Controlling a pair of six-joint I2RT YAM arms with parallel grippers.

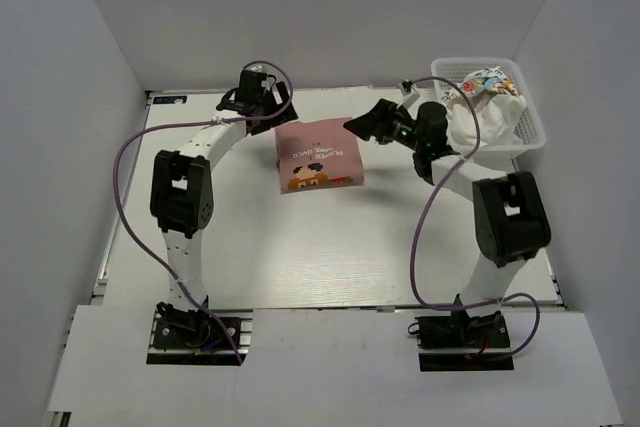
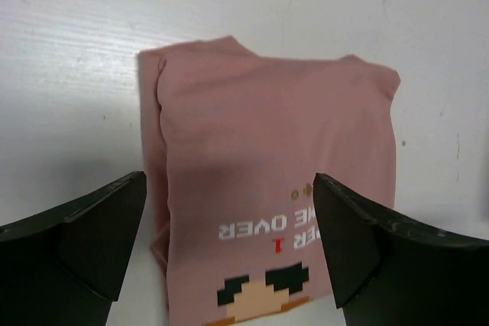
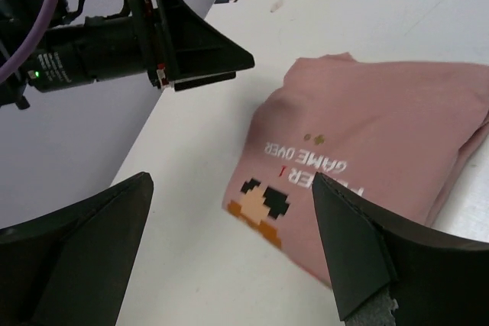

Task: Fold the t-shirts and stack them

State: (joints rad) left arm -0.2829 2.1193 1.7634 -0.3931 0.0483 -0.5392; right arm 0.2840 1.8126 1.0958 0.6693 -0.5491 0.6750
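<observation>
Some white t-shirts [image 1: 482, 119] in basket [image 1: 500, 152]; left end effector [image 2: 228, 181] and right end effector [image 3: 231, 181] spread near pink t-shirt [image 1: 318, 155]

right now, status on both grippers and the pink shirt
Left gripper open, empty; right gripper open, empty. Pink t-shirt folded, flat on table, between them. Other shirts bunched in basket. Nothing on the pink one.

t-shirt [image 1: 318, 155] mid-table, others [image 1: 487, 105] seemingly in basket [image 1: 505, 148]
</observation>
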